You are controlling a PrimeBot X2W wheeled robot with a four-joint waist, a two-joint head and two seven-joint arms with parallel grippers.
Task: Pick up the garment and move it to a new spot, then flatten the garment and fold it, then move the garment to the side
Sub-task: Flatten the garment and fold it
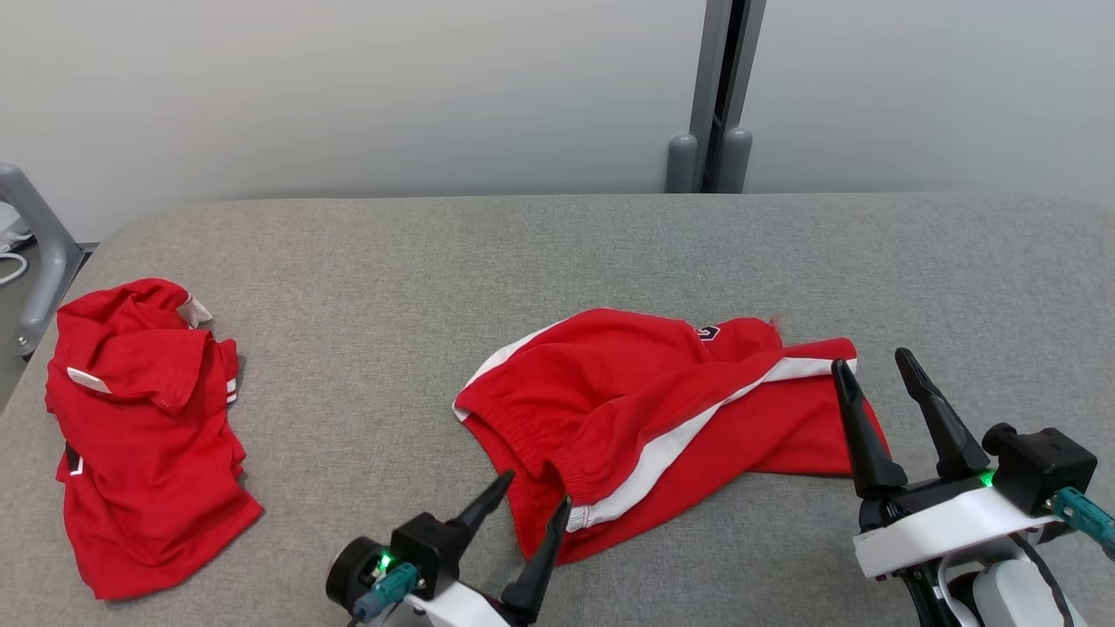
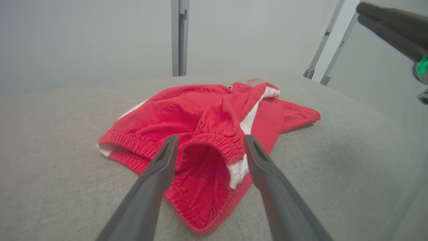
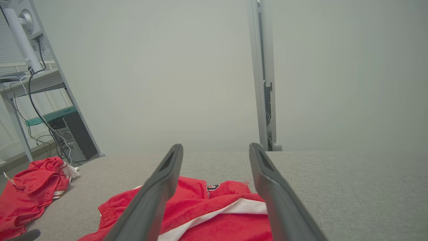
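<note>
Where grey woven tabletop (image 1: 418, 261) spreads, crumpled fleecy shorts (image 1: 627, 401) lie — white-striped.

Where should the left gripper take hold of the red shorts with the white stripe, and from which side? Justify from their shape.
Probably the elastic waistband of the shorts, from the near side: it stands up in an open loop facing the open left gripper, so one finger could slip inside.

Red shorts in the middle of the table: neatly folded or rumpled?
Rumpled. The red shorts lie bunched on the grey table, waistband gaping open, white stripe twisted across creased fabric.
</note>
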